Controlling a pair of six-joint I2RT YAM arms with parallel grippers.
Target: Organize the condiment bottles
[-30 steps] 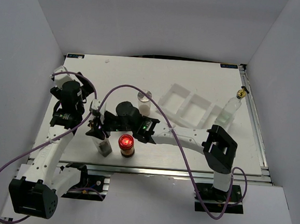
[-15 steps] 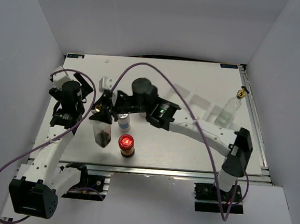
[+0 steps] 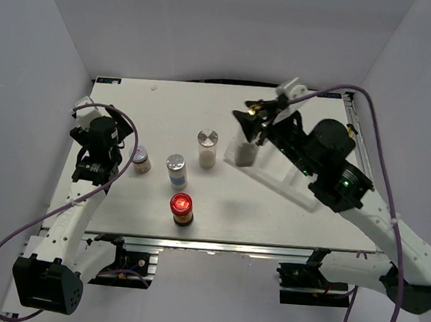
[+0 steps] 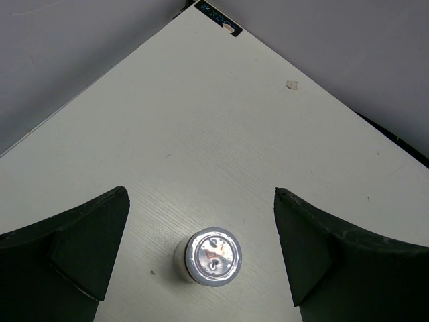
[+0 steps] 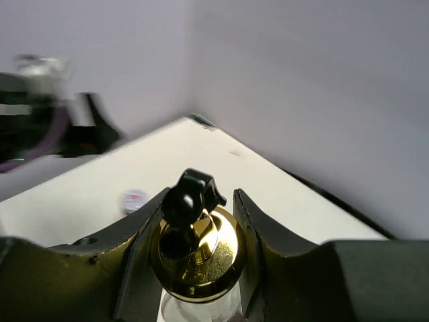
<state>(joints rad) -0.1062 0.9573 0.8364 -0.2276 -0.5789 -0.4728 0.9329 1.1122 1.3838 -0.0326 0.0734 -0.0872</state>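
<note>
Matte white tabletop (image 3: 167, 105), clear gold-topped bottle (image 5: 209, 263)

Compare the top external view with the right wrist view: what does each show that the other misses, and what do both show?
Only the top view: the white tray, the red-lidded jar, the far silver-lidded jar and the near silver-lidded jar. Only the right wrist view: the black cap on the pourer. Both: the right tool shut on the gold-topped bottle, and the white table.
</note>
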